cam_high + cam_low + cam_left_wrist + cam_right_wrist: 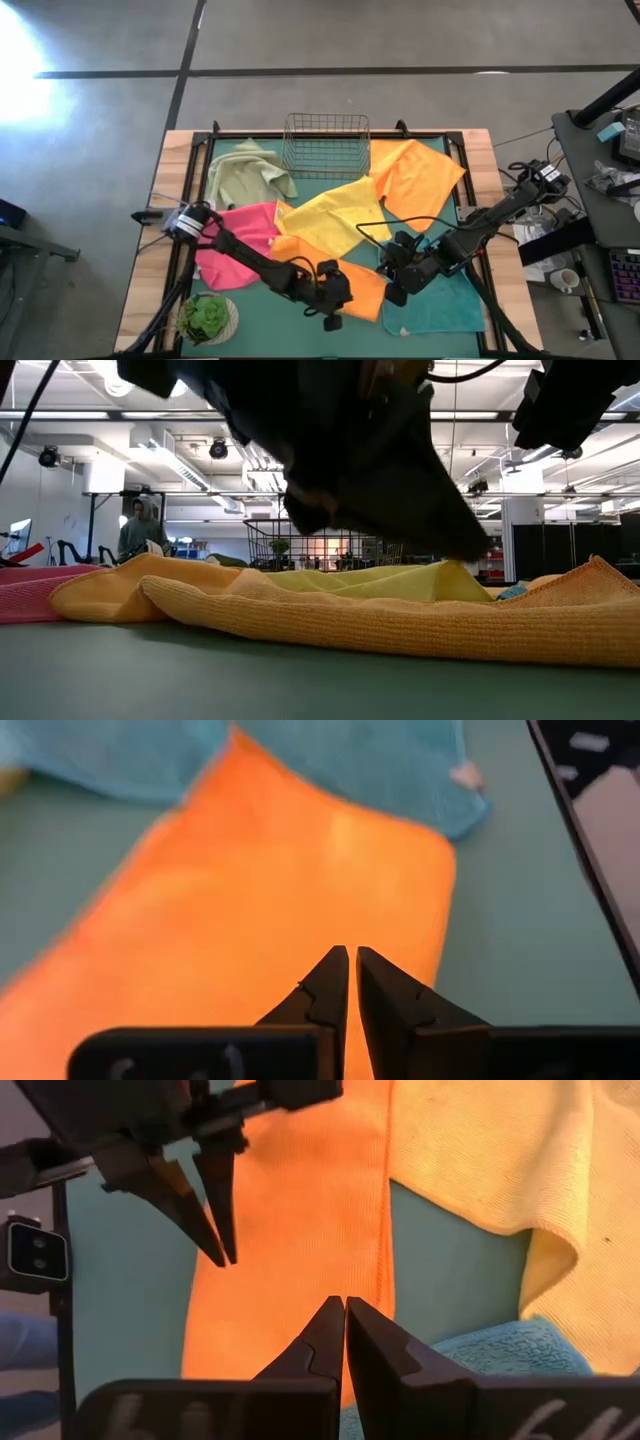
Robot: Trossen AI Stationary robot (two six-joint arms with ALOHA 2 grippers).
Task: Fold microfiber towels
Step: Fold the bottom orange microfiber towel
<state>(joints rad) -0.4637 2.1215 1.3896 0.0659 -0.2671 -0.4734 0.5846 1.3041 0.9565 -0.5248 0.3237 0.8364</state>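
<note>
An orange towel [362, 285] lies flat on the dark-green mat near the table's front, partly over a teal towel [445, 305]. My left gripper [350, 952] is shut, its tips low over this orange towel near its front edge [222, 1255]. My right gripper [343, 1302] is shut too. It hangs higher, over the orange towel's right hem beside the teal towel [480, 1345]. A yellow towel [335, 215] lies spread in the middle, overlapping the orange one. My left gripper's shut fingertips [228, 1258] come slanting down at the orange towel [300, 890] near its front edge. I cannot tell whether they touch the cloth.
A wire basket [325, 145] stands at the far edge. A sage towel [245, 172] lies far left, a pink towel [240, 240] left, and a second orange towel [415, 175] far right. A green plant-like thing [208, 317] sits near left. A person [140, 525] stands in the room beyond.
</note>
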